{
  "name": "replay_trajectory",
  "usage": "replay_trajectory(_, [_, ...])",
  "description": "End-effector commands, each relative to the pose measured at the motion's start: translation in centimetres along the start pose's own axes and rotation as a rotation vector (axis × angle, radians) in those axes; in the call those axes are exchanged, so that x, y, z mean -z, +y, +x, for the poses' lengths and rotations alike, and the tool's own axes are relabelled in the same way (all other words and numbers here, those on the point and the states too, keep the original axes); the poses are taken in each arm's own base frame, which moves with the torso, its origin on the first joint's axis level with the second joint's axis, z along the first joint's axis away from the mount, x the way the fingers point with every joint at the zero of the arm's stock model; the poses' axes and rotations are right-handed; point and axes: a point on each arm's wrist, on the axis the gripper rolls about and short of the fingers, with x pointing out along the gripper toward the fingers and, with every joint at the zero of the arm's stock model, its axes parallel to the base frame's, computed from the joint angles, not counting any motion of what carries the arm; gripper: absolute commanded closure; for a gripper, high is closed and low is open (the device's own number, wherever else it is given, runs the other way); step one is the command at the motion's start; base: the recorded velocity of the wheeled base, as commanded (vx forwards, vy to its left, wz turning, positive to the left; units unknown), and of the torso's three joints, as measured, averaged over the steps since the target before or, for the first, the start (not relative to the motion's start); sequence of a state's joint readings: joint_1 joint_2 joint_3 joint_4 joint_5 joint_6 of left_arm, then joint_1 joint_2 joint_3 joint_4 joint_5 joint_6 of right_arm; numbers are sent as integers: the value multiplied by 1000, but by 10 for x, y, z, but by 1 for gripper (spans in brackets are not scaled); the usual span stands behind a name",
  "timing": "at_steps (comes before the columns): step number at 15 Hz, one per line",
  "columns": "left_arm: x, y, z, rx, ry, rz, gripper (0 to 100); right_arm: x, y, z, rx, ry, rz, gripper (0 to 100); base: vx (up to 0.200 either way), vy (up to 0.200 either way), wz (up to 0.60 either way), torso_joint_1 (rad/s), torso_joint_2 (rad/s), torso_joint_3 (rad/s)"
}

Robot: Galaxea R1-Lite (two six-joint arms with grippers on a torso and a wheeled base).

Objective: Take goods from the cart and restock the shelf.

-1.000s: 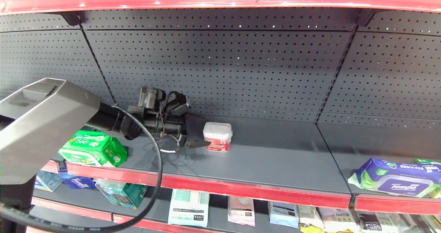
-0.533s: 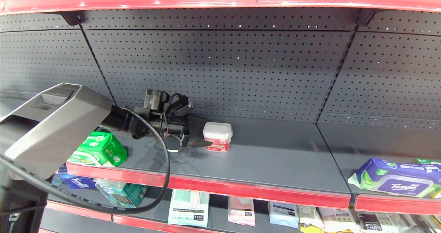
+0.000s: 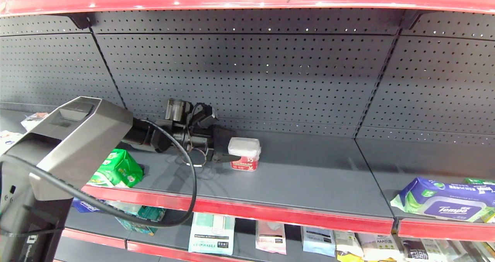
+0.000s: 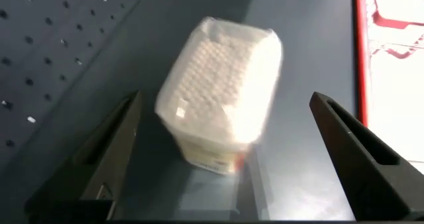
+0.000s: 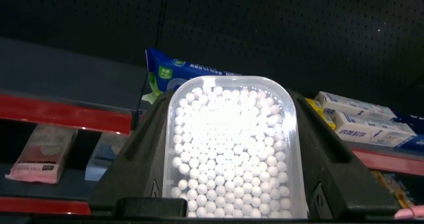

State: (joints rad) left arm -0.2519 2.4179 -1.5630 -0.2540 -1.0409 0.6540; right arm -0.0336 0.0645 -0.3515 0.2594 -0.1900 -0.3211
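Sliding further along the shelf than a second ago, the left gripper now has its fingers spread wide on either side of the box. The box stands upright mid-shelf, touching neither finger. The right gripper clamps a second box.

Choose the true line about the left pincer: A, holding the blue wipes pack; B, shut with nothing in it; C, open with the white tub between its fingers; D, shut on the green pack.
C: the left pincer is open, its fingers spread to either side of the white tub, which stands on the shelf.
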Motion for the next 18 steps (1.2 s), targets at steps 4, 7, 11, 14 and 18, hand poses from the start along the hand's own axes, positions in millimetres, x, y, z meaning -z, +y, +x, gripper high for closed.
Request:
replay_trajectory(4, [6, 11, 12, 2, -11, 21, 0, 0, 0, 1, -1, 4, 0, 100, 0, 0, 0, 0, 0, 0])
replay_trajectory(7, [5, 7, 20, 18, -10, 23, 0, 0, 0, 0, 0, 2, 0, 100, 0, 0, 0, 0, 0, 0])
replay_trajectory(11, [13, 0, 36, 40, 5, 12, 0, 1, 1, 1, -3, 9, -3, 100, 0, 0, 0, 0, 0, 0])
replay_trajectory(14, [13, 0, 42, 47, 5, 17, 0, 2, 1, 2, -4, 13, -2, 100, 0, 0, 0, 0, 0, 0])
replay_trajectory(18, [13, 2, 48, 31, 13, 30, 0, 2, 1, 1, -5, 11, -14, 100, 0, 0, 0, 0, 0, 0])
